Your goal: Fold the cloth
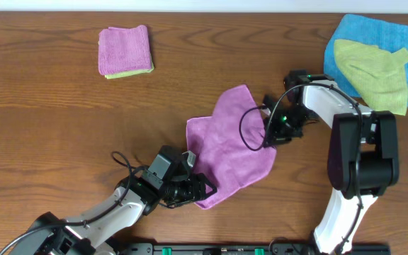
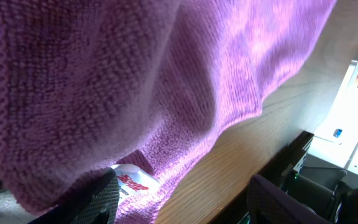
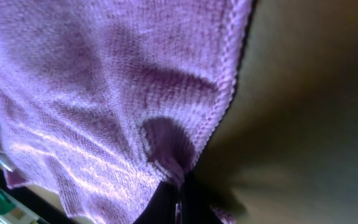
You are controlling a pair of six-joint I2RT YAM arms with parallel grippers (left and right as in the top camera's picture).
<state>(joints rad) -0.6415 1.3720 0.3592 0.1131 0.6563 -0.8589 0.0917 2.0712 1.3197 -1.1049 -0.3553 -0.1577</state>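
We see 2 arms of white links and black joint housings. Our left arm [image 1: 112, 209] carries a boxy black camera block and thin black cables. Our right arm [image 1: 353, 152] has a bulky black joint, a looping black cable [image 1: 245, 131] and 1 small green light [image 1: 283, 119]. Left gripper [image 1: 205, 190] and right gripper [image 1: 270, 133] are black, with dark matte fingers [image 2: 95, 199].

We note a wooden table [image 1: 41, 106]. Far left: folded pink cloth [image 1: 124, 48] stacked on a folded yellow-green piece [image 1: 119, 74]. Far right: crumpled yellow-green cloth [image 1: 374, 74] lying on a blue cloth [image 1: 374, 28].
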